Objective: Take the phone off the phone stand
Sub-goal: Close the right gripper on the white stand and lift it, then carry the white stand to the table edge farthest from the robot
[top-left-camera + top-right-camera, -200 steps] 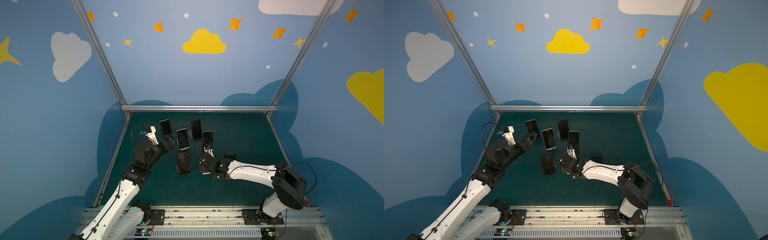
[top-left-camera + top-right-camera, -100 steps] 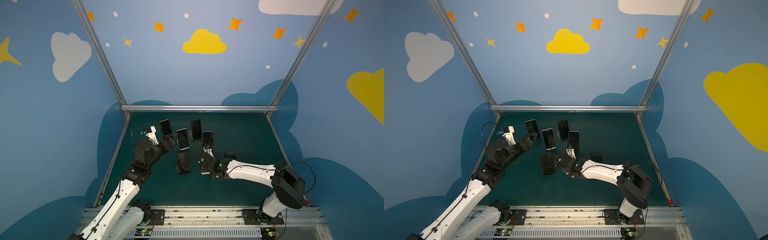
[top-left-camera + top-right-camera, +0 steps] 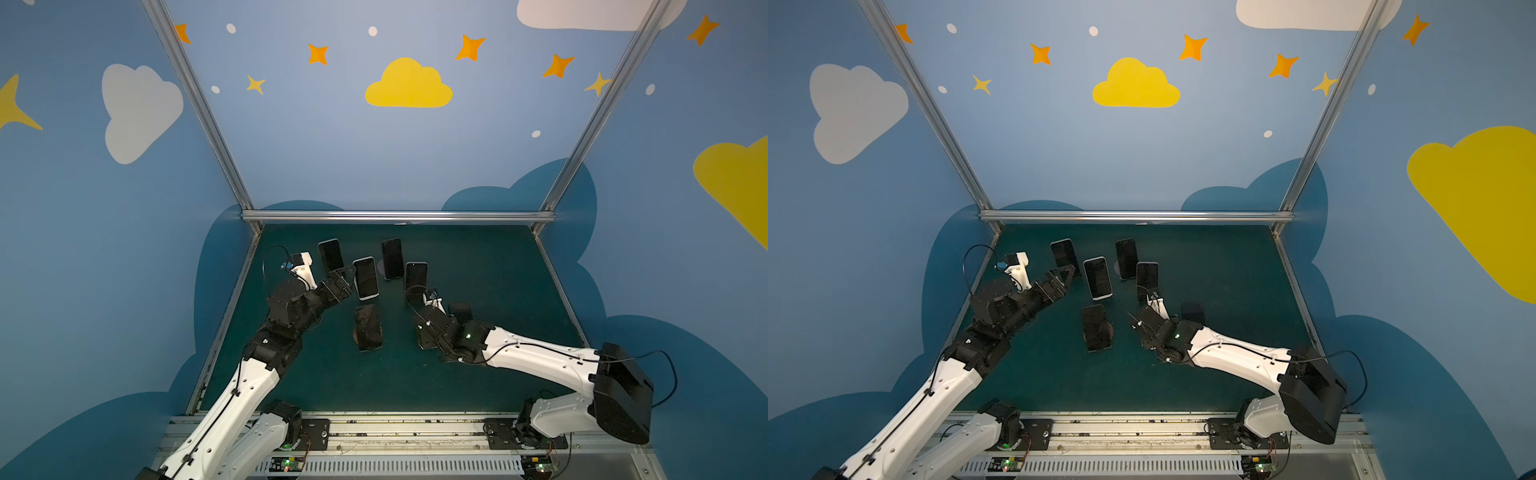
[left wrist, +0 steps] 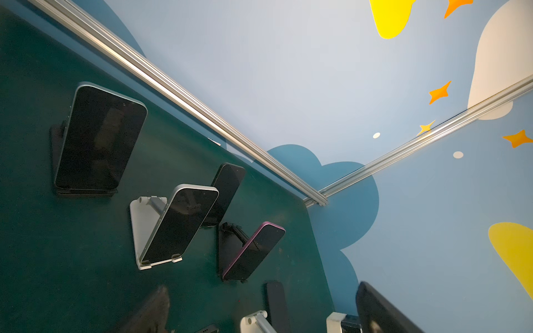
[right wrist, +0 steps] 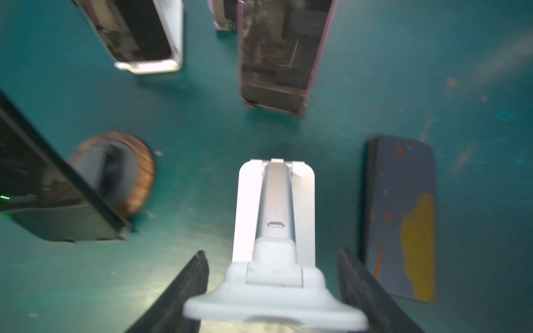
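The phone (image 5: 401, 219) lay flat and face up on the dark green tabletop (image 3: 482, 266), off any stand and just beside the white phone stand (image 5: 274, 201), its glass mirroring blue wall and a yellow cloud. The right claw (image 5: 272, 253) reached low over that stand, one black finger on either side of its cradle head; whether the fingers pressed on it could not be told. Behind stood a purple-edged phone (image 3: 416, 279) on a black stand (image 4: 230, 245), a silver-edged phone (image 3: 365, 277) on a second white stand (image 4: 144, 225), a rear-left phone (image 3: 331, 255) and a rear-centre phone (image 3: 392, 258), all propped upright. A front phone (image 3: 368, 328) leaned on a round copper-toned base (image 5: 115, 173). The left claw (image 3: 1066, 279) hung above the tabletop near the silver-edged phone, jaws spread wide. Pale scuffs and orange flecks marked the tabletop near the flat phone. Blue walls (image 3: 374, 166) painted with white and yellow clouds and orange stars closed in three sides, joined by aluminium rails (image 3: 395, 216). In both top views the right arm's wrist hid the right claw. The right wrist view was smeared with blur, and a dark shape (image 4: 380, 311) cut off at the edge of the left wrist view could not be identified.
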Controlling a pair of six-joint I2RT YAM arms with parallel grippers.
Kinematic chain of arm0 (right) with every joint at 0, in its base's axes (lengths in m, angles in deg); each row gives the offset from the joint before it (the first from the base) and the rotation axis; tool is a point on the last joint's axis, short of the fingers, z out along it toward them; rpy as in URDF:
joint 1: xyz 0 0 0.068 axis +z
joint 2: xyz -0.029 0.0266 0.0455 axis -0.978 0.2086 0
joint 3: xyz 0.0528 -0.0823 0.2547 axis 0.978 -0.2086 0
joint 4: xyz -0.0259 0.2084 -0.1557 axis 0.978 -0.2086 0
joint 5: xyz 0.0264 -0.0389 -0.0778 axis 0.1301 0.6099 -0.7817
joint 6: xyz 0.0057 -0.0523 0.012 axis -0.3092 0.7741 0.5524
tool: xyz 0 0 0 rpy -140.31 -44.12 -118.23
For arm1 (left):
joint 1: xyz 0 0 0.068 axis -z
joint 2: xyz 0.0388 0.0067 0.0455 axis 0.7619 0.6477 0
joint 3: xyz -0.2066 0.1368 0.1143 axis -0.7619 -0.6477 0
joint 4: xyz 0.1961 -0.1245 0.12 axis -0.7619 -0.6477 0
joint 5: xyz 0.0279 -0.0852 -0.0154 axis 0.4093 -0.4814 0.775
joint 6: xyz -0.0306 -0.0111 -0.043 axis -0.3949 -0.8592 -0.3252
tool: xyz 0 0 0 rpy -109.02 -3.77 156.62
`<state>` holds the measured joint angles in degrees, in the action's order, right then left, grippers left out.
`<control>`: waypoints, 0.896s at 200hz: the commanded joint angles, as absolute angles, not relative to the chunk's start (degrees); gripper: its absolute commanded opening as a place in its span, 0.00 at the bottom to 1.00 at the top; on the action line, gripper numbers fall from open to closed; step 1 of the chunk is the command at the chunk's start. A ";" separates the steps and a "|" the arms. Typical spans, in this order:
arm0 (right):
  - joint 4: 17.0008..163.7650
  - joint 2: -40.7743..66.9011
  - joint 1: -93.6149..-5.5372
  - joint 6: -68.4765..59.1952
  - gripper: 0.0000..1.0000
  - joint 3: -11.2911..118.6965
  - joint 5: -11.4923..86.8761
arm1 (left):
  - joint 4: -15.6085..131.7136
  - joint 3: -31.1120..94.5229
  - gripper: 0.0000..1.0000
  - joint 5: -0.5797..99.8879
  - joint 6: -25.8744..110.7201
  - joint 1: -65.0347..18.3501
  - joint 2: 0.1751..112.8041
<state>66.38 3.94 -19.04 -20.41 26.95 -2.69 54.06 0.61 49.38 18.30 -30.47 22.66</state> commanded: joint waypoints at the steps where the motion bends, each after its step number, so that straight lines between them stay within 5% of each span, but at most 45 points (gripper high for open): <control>1: 63.70 -0.62 -20.73 -17.58 0.58 26.12 -3.82 | 55.06 0.40 1.00 48.95 19.06 -30.38 22.88; 78: 75.25 -4.28 -35.16 -7.11 0.57 22.83 0.44 | 55.15 0.40 1.00 48.72 19.08 -30.44 22.59; 179: 82.28 20.79 -55.58 0.66 0.58 44.61 19.63 | 55.11 0.66 1.00 48.28 19.81 -30.39 22.12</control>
<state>79.75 16.68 -53.75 -1.36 37.75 13.86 54.43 0.61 49.03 18.36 -30.47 22.81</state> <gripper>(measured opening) 0.669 0.998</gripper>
